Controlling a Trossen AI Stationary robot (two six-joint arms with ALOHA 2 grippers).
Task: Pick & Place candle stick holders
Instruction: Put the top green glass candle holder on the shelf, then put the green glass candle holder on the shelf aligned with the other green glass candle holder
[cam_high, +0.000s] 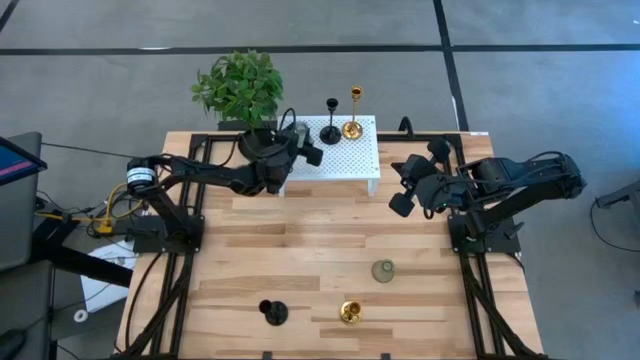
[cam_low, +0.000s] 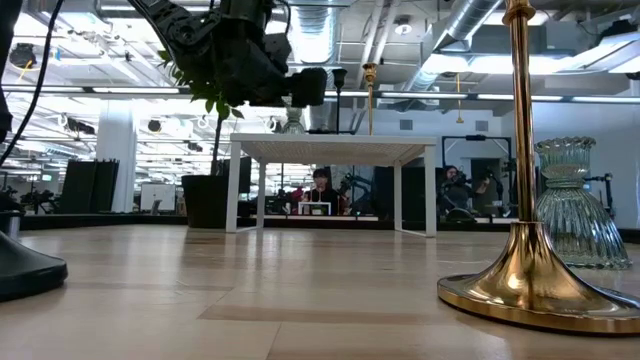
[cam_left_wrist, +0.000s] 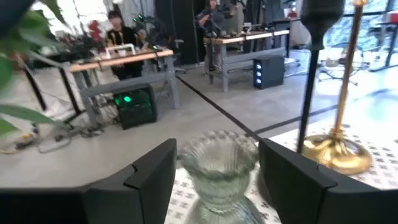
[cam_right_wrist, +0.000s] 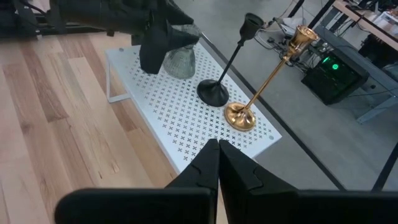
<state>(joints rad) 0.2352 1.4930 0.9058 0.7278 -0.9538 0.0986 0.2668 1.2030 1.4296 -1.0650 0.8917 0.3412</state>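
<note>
While over shelf: left gripper (cam_left_wrist: 214, 171) fingers apart around glass holder (cam_left_wrist: 219, 163)
Shelf (cam_high: 350, 160): bench 12 o'clock
Right gripper (cam_right_wrist: 217, 163): fingers together, bench 3 o'clock

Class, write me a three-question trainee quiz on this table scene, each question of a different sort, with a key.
1. True or false: the right gripper is shut and empty.
2. How many holders stand on the white shelf?
A. one B. three C. five
3. Fill in: the left gripper has its open fingers either side of the ____ holder.

Key: 1 true. 2 B: the glass one, the black holder and the gold holder. 3 glass.
</note>
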